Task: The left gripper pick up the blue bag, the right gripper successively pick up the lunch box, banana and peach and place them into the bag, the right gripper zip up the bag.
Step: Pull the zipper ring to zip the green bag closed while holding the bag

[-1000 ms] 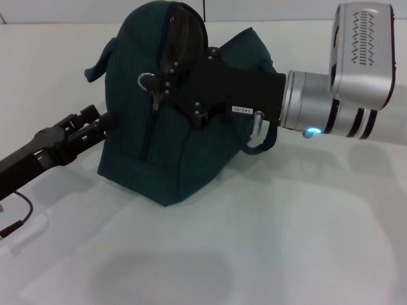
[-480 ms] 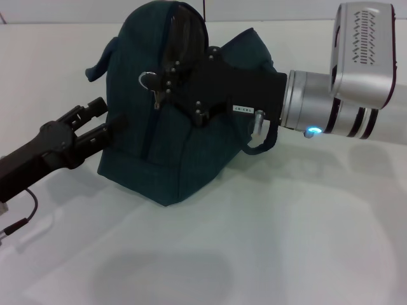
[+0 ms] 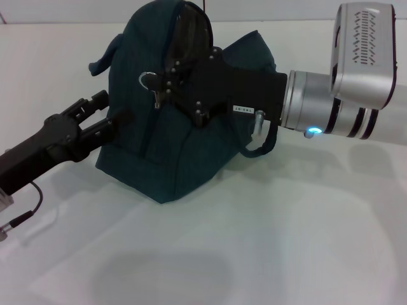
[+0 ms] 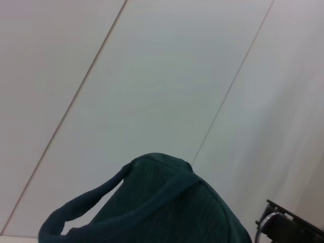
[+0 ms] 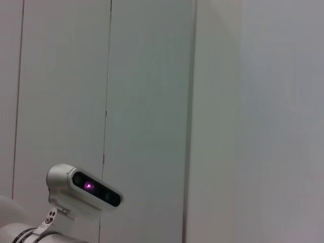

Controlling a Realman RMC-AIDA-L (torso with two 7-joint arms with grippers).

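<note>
Blue bag [image 3: 172,127] standing upright on the white table [image 3: 286,241], bulging, top flap raised, carry loop [image 4: 81,212] drooping off its far-left shoulder. At the bag's left flank, left gripper [image 3: 114,114] with fingers spread wide, tips just meeting the fabric, nothing clamped; probably bracing the bag against the pull. Against the bag's upper front, right gripper [image 3: 166,86] holding the zip ring [image 3: 147,80], seemingly there to draw the zip; fingers closed. No lunch box, banana or peach visible beside the bag; presumably inside.
</note>
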